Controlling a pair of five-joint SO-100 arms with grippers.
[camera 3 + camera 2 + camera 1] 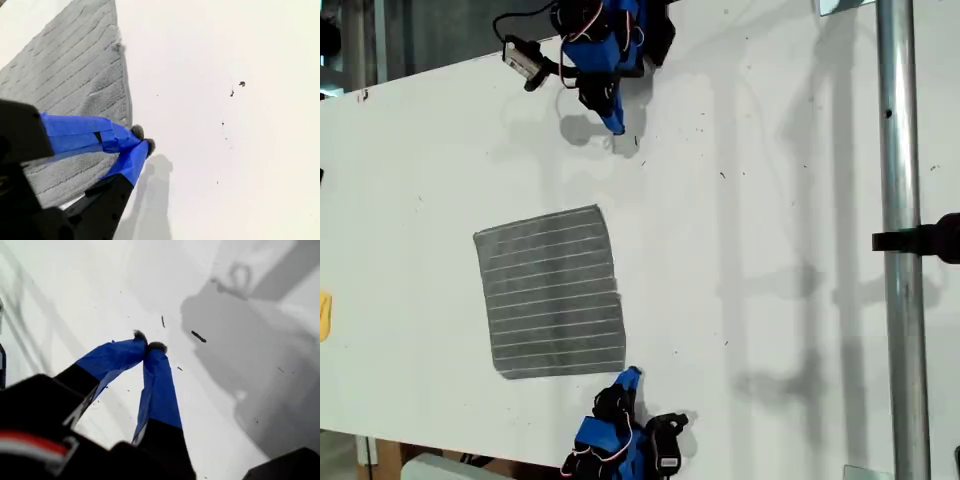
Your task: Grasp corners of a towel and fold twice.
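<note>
My first pincer (151,346) reaches low over bare white bench (770,200) at the exterior view's top, tips pressed together and holding nothing. My second pincer (142,140), likewise closed and empty, points in from that view's bottom edge just beside the towel (552,292), which lies flat between both arms.

Towel (552,292) grey, thin pale stripes; table (750,200) white; both pincers blue-taped; small yellow object (324,316).

White speckled table (770,200), metal pole (905,240) at exterior view's right.
</note>
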